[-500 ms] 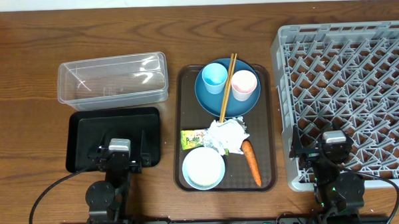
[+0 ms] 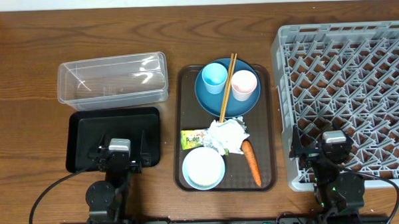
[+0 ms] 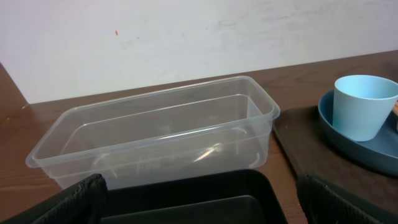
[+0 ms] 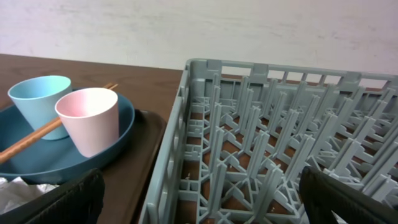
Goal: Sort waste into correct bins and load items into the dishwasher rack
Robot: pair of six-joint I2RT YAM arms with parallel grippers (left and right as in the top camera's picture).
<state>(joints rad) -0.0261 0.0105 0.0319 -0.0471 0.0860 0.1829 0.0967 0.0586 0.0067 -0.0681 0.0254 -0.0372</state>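
Observation:
On the brown tray a dark-blue plate carries a light-blue cup, a pale-pink cup and wooden chopsticks. In front of the plate lie a crumpled napkin, a yellow-green packet, a carrot and a white-inside bowl. The clear tub and black tray are on the left, the grey rack on the right. My left gripper hangs open and empty over the black tray's near edge. My right gripper hangs open and empty over the rack's near-left corner.
In the left wrist view the clear tub lies straight ahead beyond the black tray, with the light-blue cup at right. The right wrist view shows the rack wall between the two fingers and both cups at left.

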